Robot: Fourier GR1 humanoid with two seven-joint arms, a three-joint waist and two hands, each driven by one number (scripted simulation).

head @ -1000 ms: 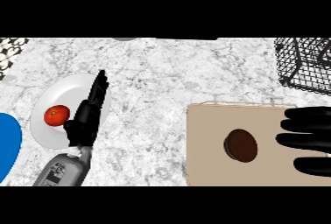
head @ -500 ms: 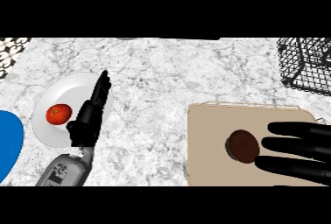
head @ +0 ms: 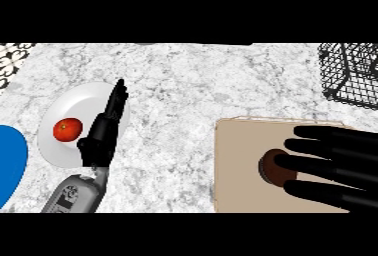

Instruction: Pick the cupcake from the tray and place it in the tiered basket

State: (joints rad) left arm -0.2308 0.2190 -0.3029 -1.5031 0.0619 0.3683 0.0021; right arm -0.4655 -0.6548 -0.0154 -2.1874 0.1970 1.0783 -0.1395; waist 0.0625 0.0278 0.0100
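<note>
A brown cupcake (head: 275, 169) sits on a tan tray (head: 236, 165) at the lower right of the head view. My right hand (head: 336, 162) lies over the tray with its fingers straight and spread, pointing left; the fingertips cover the cupcake's right side, and nothing is curled round it. The black wire tiered basket (head: 353, 75) stands at the upper right corner, cut off by the view's edge. My left hand (head: 103, 130) rests open, fingers up, over a white plate at the left.
A white plate (head: 66, 107) at the left carries a red tomato (head: 66, 130). A blue object (head: 11, 162) shows at the left edge. Marble counter (head: 192, 90) stretches between plate, tray and basket.
My right hand has slid left across the tray, and its fingertips now reach over the cupcake. The left hand has not moved.
</note>
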